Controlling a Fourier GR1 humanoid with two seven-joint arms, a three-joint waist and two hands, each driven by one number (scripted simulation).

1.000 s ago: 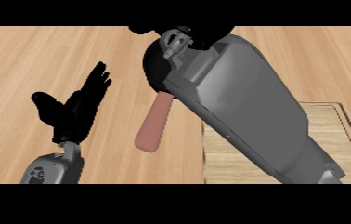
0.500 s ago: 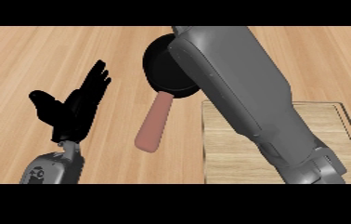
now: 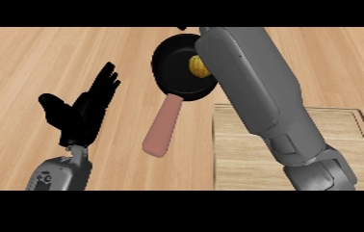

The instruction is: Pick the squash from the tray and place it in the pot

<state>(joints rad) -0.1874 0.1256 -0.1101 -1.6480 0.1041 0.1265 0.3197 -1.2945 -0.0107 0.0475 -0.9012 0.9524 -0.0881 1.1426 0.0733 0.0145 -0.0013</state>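
The left hand [image 3: 82, 113] rests open at the view's left; the right hand is hidden past its forearm [image 3: 249, 82], so I cannot tell its state. The squash [image 3: 198, 66] lies inside the pot [image 3: 171, 77], near the tray [image 3: 241, 154].

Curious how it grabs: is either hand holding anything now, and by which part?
The left hand is open, holding nothing. The right hand is hidden; the squash lies in the pot.

The left hand [image 3: 80, 111] is matte black with slim fingers and a thick thumb, on a rounded grey left forearm [image 3: 60, 174] with small dark marks. The right forearm [image 3: 252, 89] is a long, smooth grey casing with panel seams near its base
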